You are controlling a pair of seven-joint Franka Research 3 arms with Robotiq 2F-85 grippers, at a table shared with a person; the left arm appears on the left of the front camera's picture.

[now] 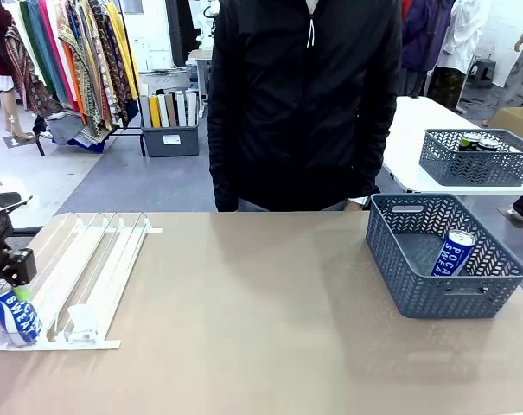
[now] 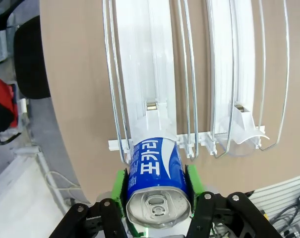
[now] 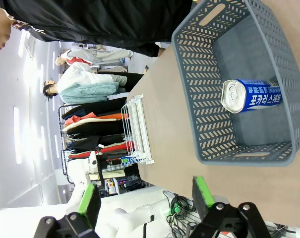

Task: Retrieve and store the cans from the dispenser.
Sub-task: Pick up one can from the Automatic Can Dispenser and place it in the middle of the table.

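Observation:
A blue-and-white Pocari Sweat can (image 1: pixel 10 316) stands at the front stop of the dispenser's (image 1: pixel 97 268) leftmost lane, at the table's near left. My left gripper (image 1: pixel 5 290) is shut on it. In the left wrist view the green pads (image 2: pixel 121 184) press both sides of the can (image 2: pixel 154 166), whose silver top faces the camera, with the dispenser lanes (image 2: pixel 145 74) beyond. A second blue can (image 1: pixel 452 253) leans inside the grey basket (image 1: pixel 399 277). My right gripper (image 3: pixel 145 196) hangs open above the table beside the basket (image 3: pixel 199 74), which holds that can (image 3: pixel 251 96).
A person in a black jacket (image 1: pixel 304 95) stands at the far side of the table. Another grey basket (image 1: pixel 477 164) with cans sits on a white table at the back right. Bare tabletop lies between dispenser and basket.

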